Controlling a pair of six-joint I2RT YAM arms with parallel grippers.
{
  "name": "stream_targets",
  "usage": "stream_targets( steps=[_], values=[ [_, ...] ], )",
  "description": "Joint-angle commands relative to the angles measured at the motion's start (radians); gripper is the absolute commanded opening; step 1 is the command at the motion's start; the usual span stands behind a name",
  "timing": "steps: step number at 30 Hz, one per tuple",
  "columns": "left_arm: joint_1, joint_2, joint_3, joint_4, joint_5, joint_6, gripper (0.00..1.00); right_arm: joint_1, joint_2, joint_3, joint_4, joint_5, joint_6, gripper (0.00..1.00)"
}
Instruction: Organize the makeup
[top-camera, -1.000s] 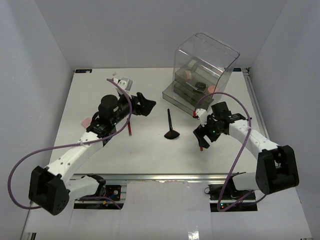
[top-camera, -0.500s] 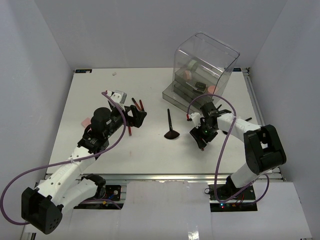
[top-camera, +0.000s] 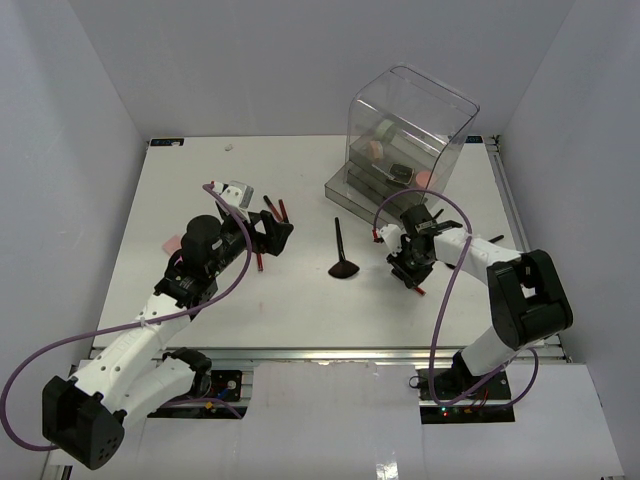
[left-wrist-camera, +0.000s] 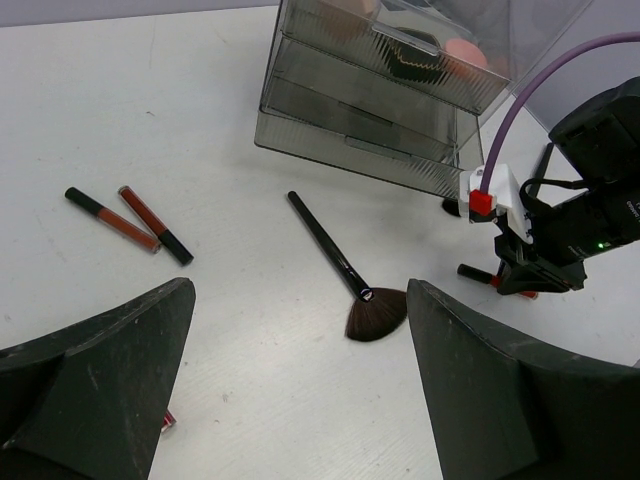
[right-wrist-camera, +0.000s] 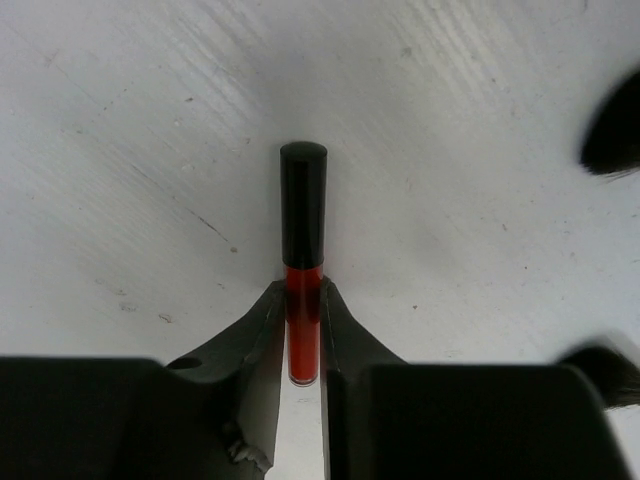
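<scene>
My right gripper (right-wrist-camera: 303, 312) is shut on a red makeup stick (right-wrist-camera: 303, 300) with a black cap, low over the table just in front of the drawer box; the top view shows this right gripper (top-camera: 411, 268) with the stick's end (top-camera: 419, 290) poking out. A black fan brush (top-camera: 341, 250) lies mid-table. Two dark-red sticks (left-wrist-camera: 112, 220) (left-wrist-camera: 157, 226) lie side by side, ahead of my open, empty left gripper (top-camera: 276, 232). Another red stick (top-camera: 260, 261) lies beside the left arm. A pink puff (top-camera: 172, 243) sits at the far left.
The clear plastic drawer box (top-camera: 410, 125) stands at the back right, its lower drawers pulled out, with a black compact (left-wrist-camera: 410, 65) and pink items (left-wrist-camera: 465, 55) inside. A small dark object (left-wrist-camera: 452, 207) lies by the box's front corner. White walls close in three sides.
The right gripper's jaws closed on the red stick and it shifted slightly right. The left arm drew back early on, uncovering the two sticks, then stayed still.
</scene>
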Motion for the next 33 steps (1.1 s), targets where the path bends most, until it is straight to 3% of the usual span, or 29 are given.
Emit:
stream_targets(
  steps=[1,2,6,12,15,21,27,33],
  values=[
    [0.004,-0.002,-0.006,-0.004,-0.015,-0.001,0.98,0.027,0.015,-0.057,-0.001,-0.049,-0.063,0.12],
    [0.004,0.001,-0.006,-0.006,-0.015,-0.004,0.98,0.027,0.002,-0.055,-0.005,-0.063,-0.089,0.08],
    [0.004,0.017,-0.006,-0.011,-0.014,-0.012,0.98,0.038,-0.102,-0.011,-0.089,-0.156,-0.195,0.08],
    [0.004,0.078,0.019,-0.058,0.014,-0.026,0.98,0.056,-0.229,0.192,-0.147,-0.299,-0.280,0.08],
    [0.004,0.115,0.034,-0.090,0.018,-0.027,0.98,0.056,-0.227,0.318,-0.083,-0.210,-0.239,0.09],
    [0.004,0.182,0.053,-0.127,0.011,-0.020,0.97,0.058,-0.063,0.487,0.076,0.019,-0.148,0.16],
    [0.004,0.223,0.067,-0.163,-0.017,-0.012,0.90,0.058,0.125,0.601,0.106,0.090,-0.115,0.24],
    [0.016,0.281,0.089,-0.201,-0.025,-0.026,0.81,0.056,0.173,0.605,0.118,0.128,-0.116,0.37]
  ],
)
